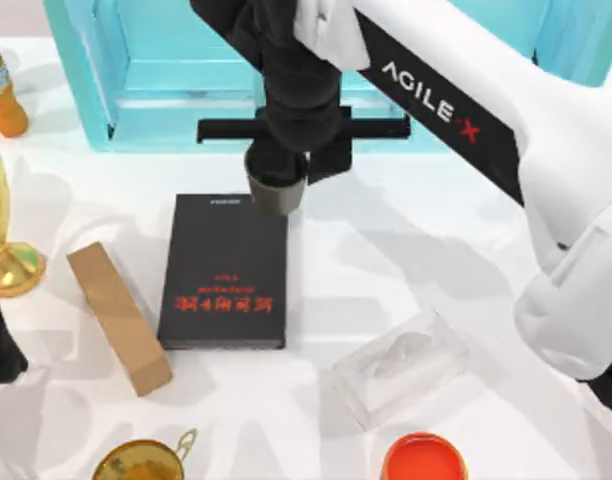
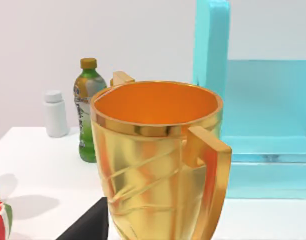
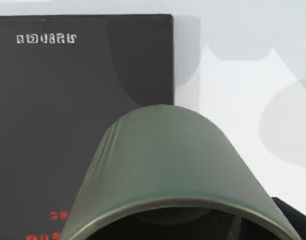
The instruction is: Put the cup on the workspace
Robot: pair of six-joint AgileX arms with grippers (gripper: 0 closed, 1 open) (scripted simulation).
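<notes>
While the right gripper point(image 1: 281, 175) hangs over the far end of the black book point(image 1: 224, 272), the cup point(image 1: 277, 191) sits directly beneath it, seemingly pinched at the rim.

Left to right: the left arm point(image 1: 0, 335) is parked at the table's left edge, beside the gold cup point(image 2: 158, 160); the cup point(image 3: 168, 175) overlaps the book's point(image 3: 68, 115) right far corner, with the white workspace point(image 1: 416, 260) beyond. Its fingers are hidden, so their spread cannot be told.

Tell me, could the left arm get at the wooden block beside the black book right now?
Probably yes. The wooden block lies on the white tabletop left of the black book, near the left arm at the left edge. The right gripper holds the cup farther back, clear of that path.
</notes>
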